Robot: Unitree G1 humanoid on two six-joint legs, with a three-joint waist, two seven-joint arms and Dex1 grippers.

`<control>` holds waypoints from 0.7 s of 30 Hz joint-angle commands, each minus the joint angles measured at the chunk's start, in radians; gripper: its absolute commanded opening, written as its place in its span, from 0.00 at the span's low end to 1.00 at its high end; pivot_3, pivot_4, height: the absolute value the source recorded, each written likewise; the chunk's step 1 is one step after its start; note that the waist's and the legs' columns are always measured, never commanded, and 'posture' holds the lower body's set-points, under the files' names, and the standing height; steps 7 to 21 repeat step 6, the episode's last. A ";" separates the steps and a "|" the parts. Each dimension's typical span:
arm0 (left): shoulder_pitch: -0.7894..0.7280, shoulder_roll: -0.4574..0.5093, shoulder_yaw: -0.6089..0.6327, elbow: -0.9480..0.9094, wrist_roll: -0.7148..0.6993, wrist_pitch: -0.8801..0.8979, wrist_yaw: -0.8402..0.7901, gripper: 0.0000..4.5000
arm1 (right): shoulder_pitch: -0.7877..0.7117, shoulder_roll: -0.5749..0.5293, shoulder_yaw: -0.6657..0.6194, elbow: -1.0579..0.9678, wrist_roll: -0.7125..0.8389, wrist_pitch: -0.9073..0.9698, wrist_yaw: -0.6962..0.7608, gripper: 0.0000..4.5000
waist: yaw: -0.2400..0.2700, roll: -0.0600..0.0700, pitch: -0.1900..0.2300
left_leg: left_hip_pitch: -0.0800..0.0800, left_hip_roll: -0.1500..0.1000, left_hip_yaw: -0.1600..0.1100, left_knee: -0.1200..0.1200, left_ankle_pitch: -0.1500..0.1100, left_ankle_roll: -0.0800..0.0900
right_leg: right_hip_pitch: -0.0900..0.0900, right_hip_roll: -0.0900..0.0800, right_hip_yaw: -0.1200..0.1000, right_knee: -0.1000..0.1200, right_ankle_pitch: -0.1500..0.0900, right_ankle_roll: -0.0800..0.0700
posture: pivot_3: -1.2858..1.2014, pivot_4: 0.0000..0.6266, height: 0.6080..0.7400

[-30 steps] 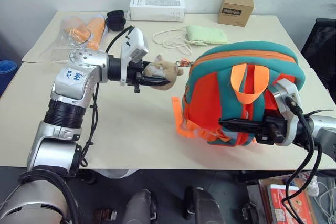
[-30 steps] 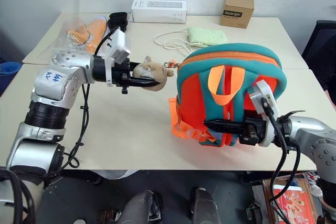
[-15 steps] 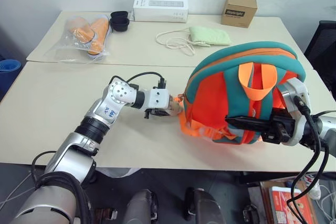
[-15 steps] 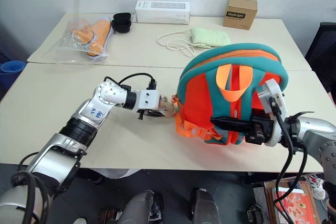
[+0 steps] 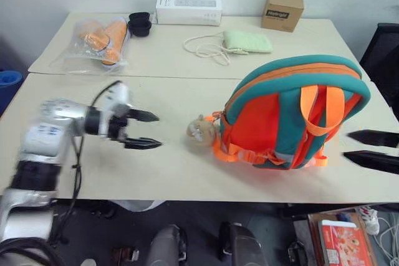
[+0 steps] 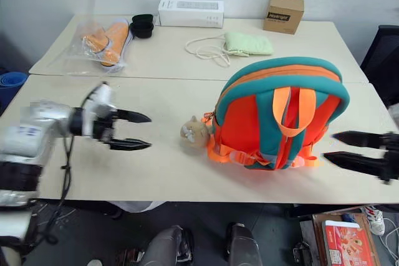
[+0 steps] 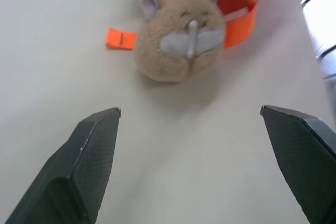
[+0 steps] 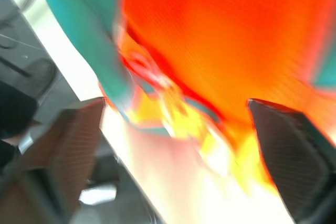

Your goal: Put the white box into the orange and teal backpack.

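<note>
Backpack (image 5: 293,113) between both end effectors

The two head views look forward and down over the table (image 5: 187,172) from above its near edge, sharing nearly the whole scene: the orange and teal backpack (image 5: 293,113) between both grippers. The left wrist view looks low along the left gripper (image 7: 191,166), the plush toy (image 7: 179,33) close ahead of its fingertips. The right wrist view faces the backpack at very close range beyond the right gripper (image 8: 176,153).
</note>
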 commanded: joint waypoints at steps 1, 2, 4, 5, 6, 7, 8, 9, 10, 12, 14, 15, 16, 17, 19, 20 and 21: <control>0.021 0.103 0.176 -0.105 -0.144 0.113 -0.029 1.00 | 0.042 -0.070 -0.145 0.164 -0.094 -0.042 0.112 1.00 | 0.000 0.000 0.000 | 0.000 0.000 0.000 0.000 0.000 0.000 | 0.000 0.000 0.000 0.000 0.000 0.000 | 0.52 0.24 1.00; 0.026 0.106 0.202 -0.108 -0.154 0.120 -0.004 1.00 | 0.047 -0.076 -0.156 0.196 -0.115 -0.061 0.123 1.00 | 0.001 0.000 0.000 | 0.001 0.000 0.000 0.000 0.000 0.000 | 0.000 -0.001 0.000 -0.001 0.000 0.000 | 0.52 0.24 1.00; 0.038 0.085 0.230 -0.131 -0.174 0.129 0.044 1.00 | 0.020 -0.068 -0.153 0.227 -0.123 -0.071 0.103 1.00 | 0.001 0.002 -0.001 | 0.006 0.000 0.000 -0.002 -0.001 -0.001 | 0.006 -0.002 0.000 -0.002 0.000 0.000 | 0.52 0.24 1.00; 0.054 0.070 0.233 -0.156 -0.177 0.128 0.072 1.00 | -0.004 -0.054 -0.142 0.225 -0.118 -0.071 0.080 1.00 | 0.001 0.003 -0.001 | 0.013 0.000 0.000 -0.004 -0.004 -0.002 | 0.013 -0.003 0.000 -0.005 0.000 0.000 | 0.52 0.24 1.00; 0.075 0.057 0.229 -0.184 -0.170 0.117 0.096 1.00 | -0.026 -0.039 -0.129 0.219 -0.112 -0.069 0.058 1.00 | 0.001 0.003 -0.001 | 0.016 0.001 -0.001 -0.005 -0.008 -0.008 | 0.016 -0.004 0.001 -0.007 -0.001 0.000 | 0.52 0.24 1.00; 0.075 0.057 0.229 -0.184 -0.170 0.117 0.096 1.00 | -0.026 -0.039 -0.129 0.219 -0.112 -0.069 0.058 1.00 | 0.001 0.003 -0.001 | 0.016 0.001 -0.001 -0.005 -0.008 -0.008 | 0.016 -0.004 0.001 -0.007 -0.001 0.000 | 0.52 0.24 1.00; 0.075 0.057 0.229 -0.184 -0.170 0.117 0.096 1.00 | -0.026 -0.039 -0.129 0.219 -0.112 -0.069 0.058 1.00 | 0.001 0.003 -0.001 | 0.016 0.001 -0.001 -0.005 -0.008 -0.008 | 0.016 -0.004 0.001 -0.007 -0.001 0.000 | 0.52 0.24 1.00; 0.075 0.057 0.229 -0.184 -0.170 0.117 0.096 1.00 | -0.026 -0.039 -0.129 0.219 -0.112 -0.069 0.058 1.00 | 0.001 0.003 -0.001 | 0.016 0.001 -0.001 -0.005 -0.008 -0.008 | 0.016 -0.004 0.001 -0.007 -0.001 0.000 | 0.52 0.24 1.00; 0.075 0.057 0.229 -0.184 -0.170 0.117 0.096 1.00 | -0.026 -0.039 -0.129 0.219 -0.112 -0.069 0.058 1.00 | 0.001 0.003 -0.001 | 0.016 0.001 -0.001 -0.005 -0.008 -0.008 | 0.016 -0.004 0.001 -0.007 -0.001 0.000 | 0.52 0.24 1.00; 0.075 0.057 0.229 -0.184 -0.170 0.117 0.096 1.00 | -0.026 -0.039 -0.129 0.219 -0.112 -0.069 0.058 1.00 | 0.001 0.003 -0.001 | 0.016 0.001 -0.001 -0.005 -0.008 -0.008 | 0.016 -0.004 0.001 -0.007 -0.001 0.000 | 0.52 0.24 1.00; 0.075 0.057 0.229 -0.184 -0.170 0.117 0.096 1.00 | -0.026 -0.039 -0.129 0.219 -0.112 -0.069 0.058 1.00 | 0.001 0.003 -0.001 | 0.016 0.001 -0.001 -0.005 -0.008 -0.008 | 0.016 -0.004 0.001 -0.007 -0.001 0.000 | 0.52 0.24 1.00; 0.075 0.057 0.229 -0.184 -0.170 0.117 0.096 1.00 | -0.026 -0.039 -0.129 0.219 -0.112 -0.069 0.058 1.00 | 0.001 0.003 -0.001 | 0.016 0.001 -0.001 -0.005 -0.008 -0.008 | 0.016 -0.004 0.001 -0.007 -0.001 0.000 | 0.52 0.24 1.00; 0.075 0.057 0.229 -0.184 -0.170 0.117 0.096 1.00 | -0.026 -0.039 -0.129 0.219 -0.112 -0.069 0.058 1.00 | 0.001 0.003 -0.001 | 0.016 0.001 -0.001 -0.005 -0.008 -0.008 | 0.016 -0.004 0.001 -0.007 -0.001 0.000 | 0.52 0.24 1.00; 0.075 0.057 0.229 -0.184 -0.170 0.117 0.096 1.00 | -0.026 -0.039 -0.129 0.219 -0.112 -0.069 0.058 1.00 | 0.001 0.003 -0.001 | 0.016 0.001 -0.001 -0.005 -0.008 -0.008 | 0.016 -0.004 0.001 -0.007 -0.001 0.000 | 0.52 0.24 1.00; 0.075 0.057 0.229 -0.184 -0.170 0.117 0.096 1.00 | -0.026 -0.039 -0.129 0.219 -0.112 -0.069 0.058 1.00 | 0.001 0.003 -0.001 | 0.016 0.001 -0.001 -0.005 -0.008 -0.008 | 0.016 -0.004 0.001 -0.007 -0.001 0.000 | 0.52 0.24 1.00; 0.075 0.057 0.229 -0.184 -0.170 0.117 0.096 1.00 | -0.026 -0.039 -0.129 0.219 -0.112 -0.069 0.058 1.00 | 0.001 0.003 -0.001 | 0.016 0.001 -0.001 -0.005 -0.008 -0.008 | 0.016 -0.004 0.001 -0.007 -0.001 0.000 | 0.52 0.24 1.00; 0.075 0.057 0.229 -0.184 -0.170 0.117 0.096 1.00 | -0.026 -0.039 -0.129 0.219 -0.112 -0.069 0.058 1.00 | 0.001 0.003 -0.001 | 0.016 0.001 -0.001 -0.005 -0.008 -0.008 | 0.016 -0.004 0.001 -0.007 -0.001 0.000 | 0.52 0.24 1.00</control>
